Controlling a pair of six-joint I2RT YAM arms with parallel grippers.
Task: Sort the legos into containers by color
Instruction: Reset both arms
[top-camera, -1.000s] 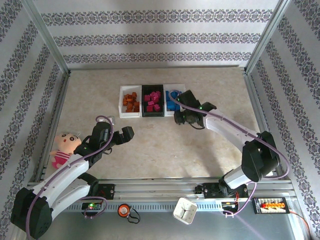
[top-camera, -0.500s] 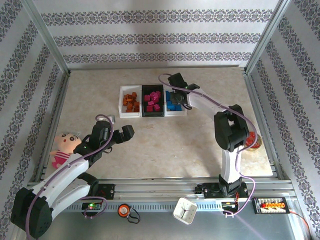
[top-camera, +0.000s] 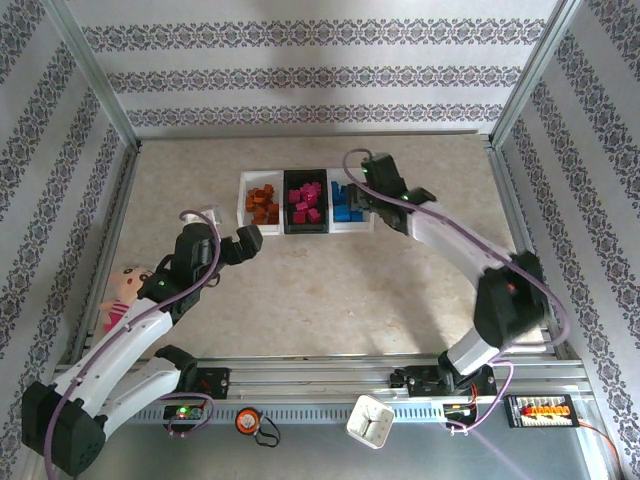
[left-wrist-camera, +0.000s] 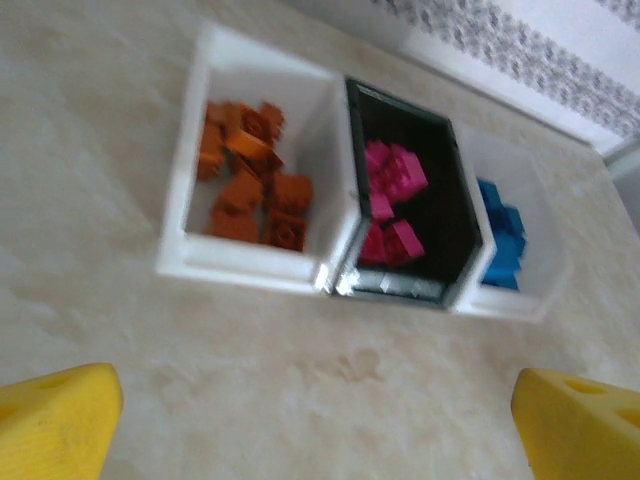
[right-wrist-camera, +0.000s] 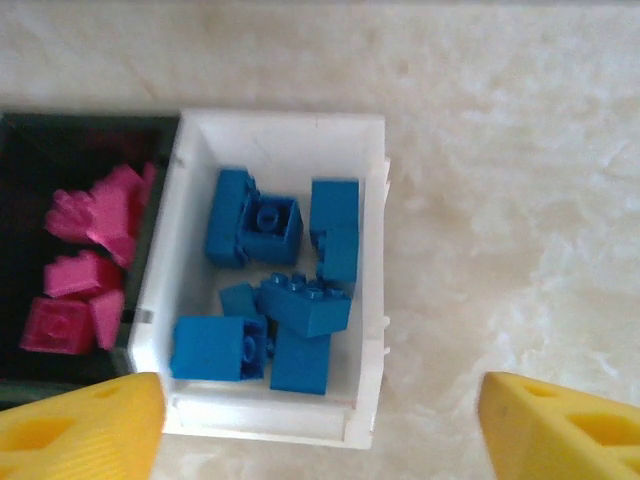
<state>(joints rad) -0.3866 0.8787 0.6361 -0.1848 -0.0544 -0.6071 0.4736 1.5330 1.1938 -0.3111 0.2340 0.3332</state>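
Over at the far side of the table (top-camera: 330, 300), the right gripper (top-camera: 358, 195) now hangs above the end white bin (top-camera: 350, 227) in the row of containers (top-camera: 243, 210). Its jaws are flung wide with nothing between them. A second ago it sat nearer, just in front of that bin, pinched almost shut. On the right wrist camera its yellow fingertips (right-wrist-camera: 80, 430) stand far apart at the bottom corners. The blue legos (right-wrist-camera: 290, 300) lie heaped in the bin below, several leaning on one another. Right beside them, the black bin (right-wrist-camera: 60, 130) holds the pink legos (right-wrist-camera: 85, 270).

Now the left side. The left gripper (top-camera: 245, 241) has slid forward toward the row since a second ago. It sits near the bins but apart from them, over bare table. It's wide open and empty: the left wrist view puts its fingertips (left-wrist-camera: 50, 420) at the bottom corners, with marbled tabletop between. Ahead of it the orange legos (left-wrist-camera: 250, 195) fill the other white bin (left-wrist-camera: 180, 230), pink sits in the black middle one, and blue is at the far end. Down at the left edge, the doll (top-camera: 118, 300) is now half hidden behind the left arm.
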